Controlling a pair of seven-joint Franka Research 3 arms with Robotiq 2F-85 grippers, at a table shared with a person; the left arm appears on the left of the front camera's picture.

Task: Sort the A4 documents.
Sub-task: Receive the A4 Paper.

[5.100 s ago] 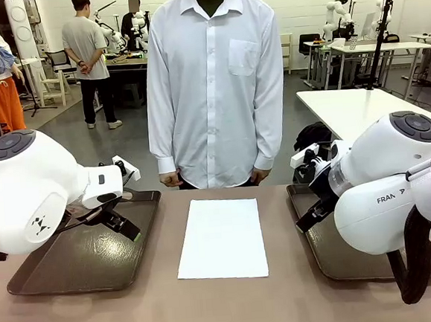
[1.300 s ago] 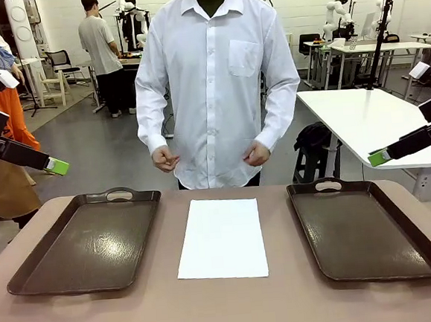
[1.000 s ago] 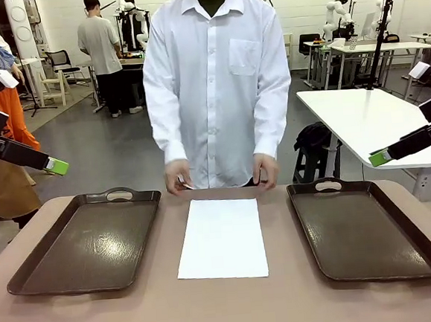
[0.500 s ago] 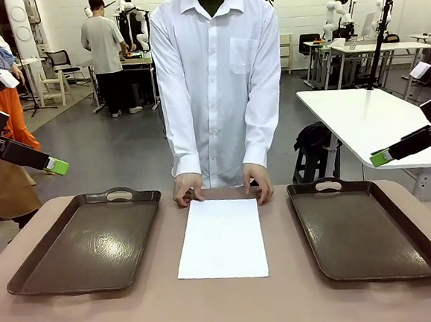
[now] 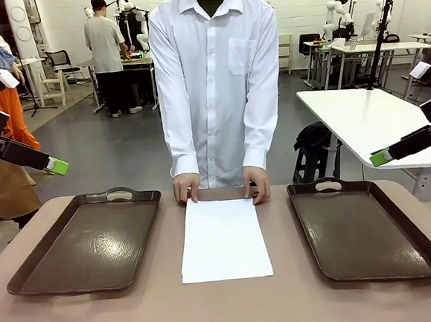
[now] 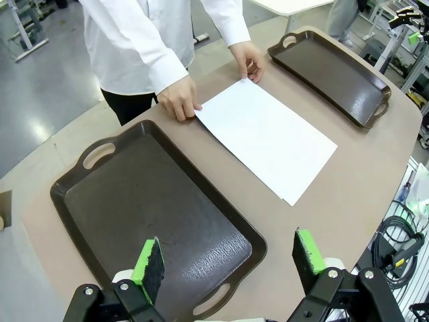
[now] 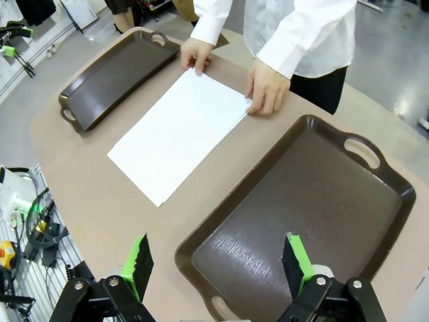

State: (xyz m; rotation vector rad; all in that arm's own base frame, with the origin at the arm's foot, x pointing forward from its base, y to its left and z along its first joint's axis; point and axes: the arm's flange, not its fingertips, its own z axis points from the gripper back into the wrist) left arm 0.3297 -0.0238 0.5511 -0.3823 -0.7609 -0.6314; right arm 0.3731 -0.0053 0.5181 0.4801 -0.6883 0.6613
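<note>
Both idle. Left end effector [image 6: 229, 260] has its jaws wide apart with nothing between them, and so does the right end effector [image 7: 218, 261].

The A4 sheets [image 5: 224, 239] lie flat on the worktop [image 5: 227, 309] in the gap between the trays. Left tray [image 6: 154, 208] sits directly under the left end effector, with the paper just past the tray's long side. Right tray [image 7: 301, 201] and the right end effector mirror that.

The person's right hand [image 5: 185, 187] and the person's left hand [image 5: 258, 185] rest on the stack's far corners. Looks like they're squaring it up, so my read is sorting hasn't started.

For the pick:
- wait for the hands to clear
- go in at the near short edge, away from the fingers
- thin sheet flat on a flat top leaves nothing to pinch, so probably press and drag a corner to buckle it, then close
- take one sheet only and check for a second one clinging

View differences:
- The front view has both arms high and outboard, well apart from the paper, but jaw opening isn't readable there. The wrist views settle it.
- The left wrist view shows a second edge peeking out at the stack's near corner, so there's more than one sheet. From the front it reads almost as a single sheet.
</note>
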